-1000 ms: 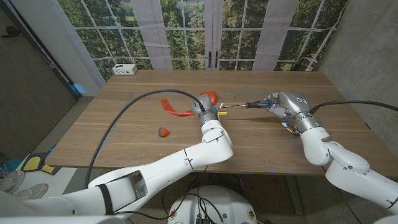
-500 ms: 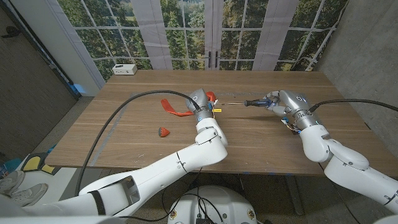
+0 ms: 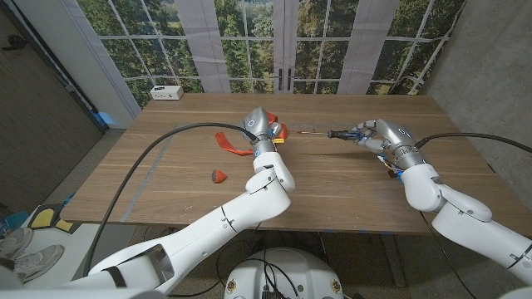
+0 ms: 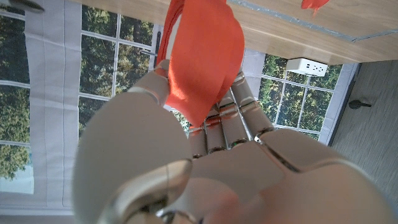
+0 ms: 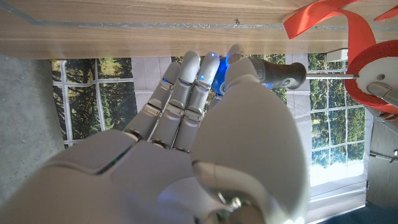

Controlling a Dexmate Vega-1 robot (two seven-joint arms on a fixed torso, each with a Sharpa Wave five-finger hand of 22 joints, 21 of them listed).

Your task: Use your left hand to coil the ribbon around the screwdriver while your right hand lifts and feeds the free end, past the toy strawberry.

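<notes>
The left hand (image 3: pixel 264 130), raised mid-surface, grips the red ribbon (image 4: pixel 202 59), while the right hand (image 3: pixel 378 135) holds the screwdriver (image 3: pixel 337 134) level by its handle.

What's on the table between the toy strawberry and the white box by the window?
In the head view, the black cable crosses the wood between the toy strawberry and the white box; otherwise bare table.

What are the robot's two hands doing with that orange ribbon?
The left hand holds the orange ribbon above the table. The right hand grips the screwdriver by its handle, shaft pointing toward the ribbon. The toy strawberry sits on the table nearby, untouched.
</notes>
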